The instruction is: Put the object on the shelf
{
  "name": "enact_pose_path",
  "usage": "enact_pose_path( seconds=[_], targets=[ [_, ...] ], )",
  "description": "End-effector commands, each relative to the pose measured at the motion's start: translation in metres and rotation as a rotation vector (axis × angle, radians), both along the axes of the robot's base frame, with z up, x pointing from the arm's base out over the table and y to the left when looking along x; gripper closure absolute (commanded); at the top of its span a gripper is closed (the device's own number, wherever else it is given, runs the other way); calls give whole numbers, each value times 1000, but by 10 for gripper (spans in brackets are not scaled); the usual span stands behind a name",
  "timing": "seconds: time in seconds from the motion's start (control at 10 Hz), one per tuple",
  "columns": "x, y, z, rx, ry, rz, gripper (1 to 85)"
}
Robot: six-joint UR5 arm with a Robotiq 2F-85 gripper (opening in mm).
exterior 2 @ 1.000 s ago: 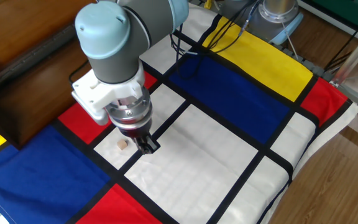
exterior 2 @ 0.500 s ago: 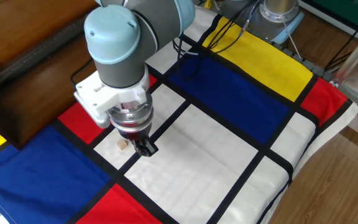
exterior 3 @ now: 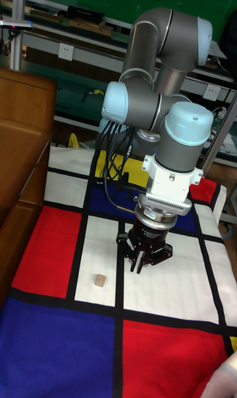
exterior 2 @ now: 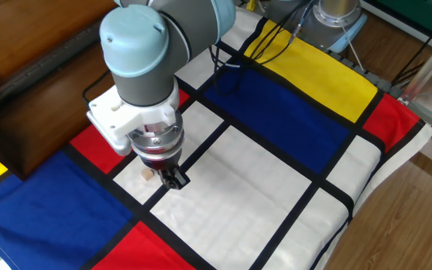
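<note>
The dark brown wooden shelf is standing along the left edge of the table, and nothing is being seen on its visible boards. The object, a tiny pale tan wooden cube, plain and far smaller than the gripper, is lying on a white panel of the colour-block tablecloth, near the shelf. The gripper is being held pointing down just right of the cube, apart from it. Its fingers are spread slightly, and nothing is being gripped.
</note>
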State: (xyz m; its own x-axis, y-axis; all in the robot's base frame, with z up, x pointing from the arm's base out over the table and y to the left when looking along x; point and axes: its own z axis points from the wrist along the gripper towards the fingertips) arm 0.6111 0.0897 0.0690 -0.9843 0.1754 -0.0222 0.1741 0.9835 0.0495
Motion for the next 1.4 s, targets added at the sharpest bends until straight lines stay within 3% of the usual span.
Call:
enact_pose_path(
  seconds=[0.0, 0.1, 0.4, 0.5, 0.7, 1.0, 1.2, 1.3],
  targets=[
    [-9, 19, 13, 70, 48, -6, 673],
    [0, 21, 16, 67, 22, -19, 670],
    [4, 18, 17, 35, 19, -41, 673],
    [-17, 26, 17, 41, 93, -16, 693],
    [-14, 25, 17, 15, 77, 35, 723],
    [-18, 30, 18, 31, 90, 70, 677],
    [-20, 39, 21, 58, 101, 62, 690],
    [-21, 37, 21, 52, 104, 65, 703]
  ],
)
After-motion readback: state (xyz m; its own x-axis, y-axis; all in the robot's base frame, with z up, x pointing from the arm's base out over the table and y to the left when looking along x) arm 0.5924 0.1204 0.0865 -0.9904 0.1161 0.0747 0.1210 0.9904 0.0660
